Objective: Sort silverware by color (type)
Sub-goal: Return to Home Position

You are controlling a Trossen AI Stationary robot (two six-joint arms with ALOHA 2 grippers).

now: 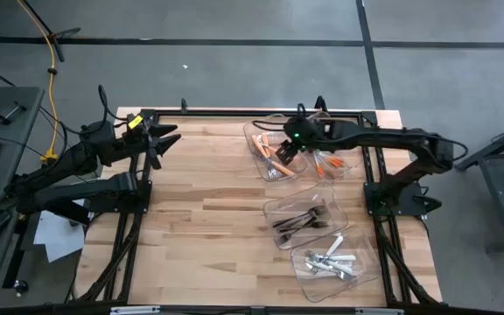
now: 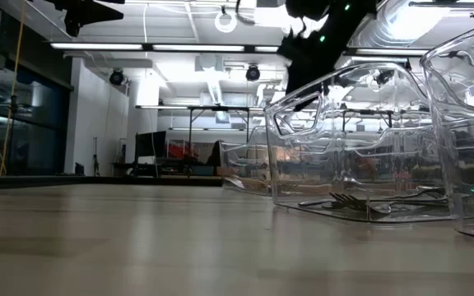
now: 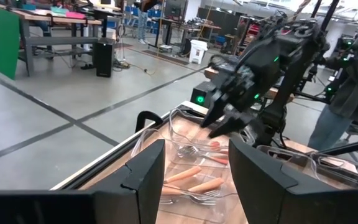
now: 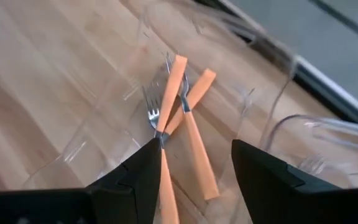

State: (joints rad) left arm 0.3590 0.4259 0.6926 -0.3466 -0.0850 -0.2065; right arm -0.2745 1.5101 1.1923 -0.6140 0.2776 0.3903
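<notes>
Orange-handled metal forks lie crossed in a clear plastic bin beneath the right gripper, its jaws parted and empty. The high view shows dark metal forks and white-handled cutlery in other clear bins. The left gripper hangs spread and empty at the far left.

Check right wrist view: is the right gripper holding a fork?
No: the right gripper is open with nothing between its fingers, above the orange forks that lie loose in the clear bin.
</notes>
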